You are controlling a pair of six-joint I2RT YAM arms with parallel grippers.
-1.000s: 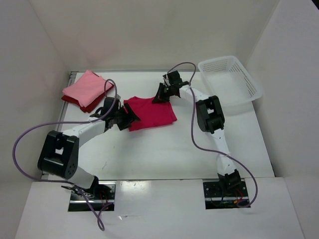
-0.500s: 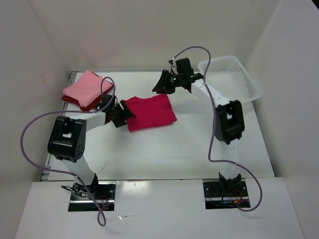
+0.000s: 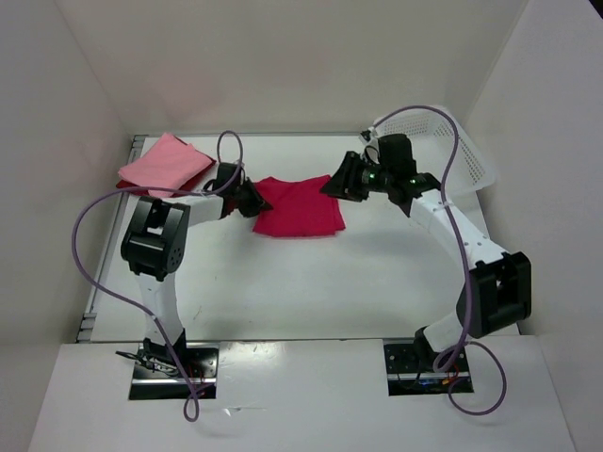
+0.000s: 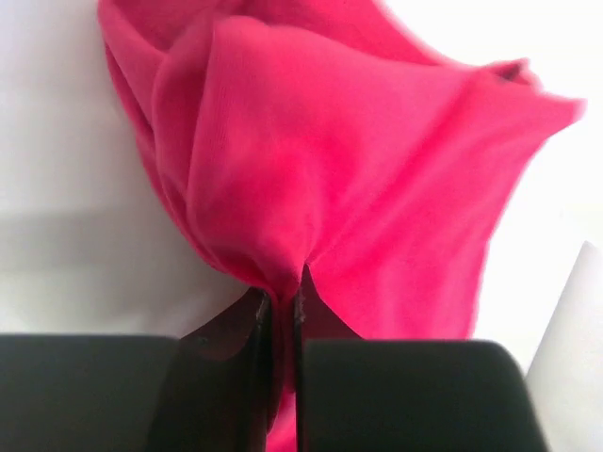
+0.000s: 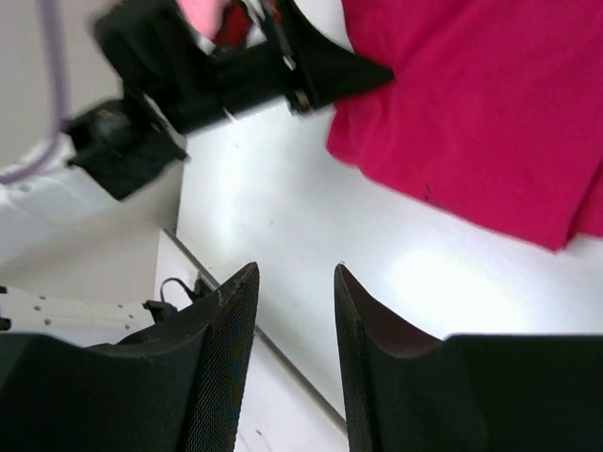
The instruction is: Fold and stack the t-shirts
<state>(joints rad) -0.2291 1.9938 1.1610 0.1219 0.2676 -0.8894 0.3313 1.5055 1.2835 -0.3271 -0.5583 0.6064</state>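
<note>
The magenta-crimson t-shirt [image 3: 303, 209] lies folded mid-table, its left edge bunched and lifted. My left gripper [image 3: 252, 200] is shut on that edge; in the left wrist view the cloth [image 4: 358, 169] is pinched between the jaws of the left gripper [image 4: 283, 297]. My right gripper [image 3: 337, 181] hovers open just off the shirt's back right corner, holding nothing. In the right wrist view the right gripper [image 5: 294, 268] is over bare table with the shirt [image 5: 480, 104] ahead. The light pink t-shirt [image 3: 162, 162] lies folded on the dark red t-shirt [image 3: 129, 185] at the back left.
A white lattice basket [image 3: 476, 155] stands at the back right, partly behind the right arm. White walls close in the table on three sides. Purple cables loop from both arms. The table's front edge runs along the arm bases.
My left gripper has closed on the magenta shirt's left edge and gathered it. My right gripper has let go, opened and drawn back to the right. The shirt has shifted slightly right.
</note>
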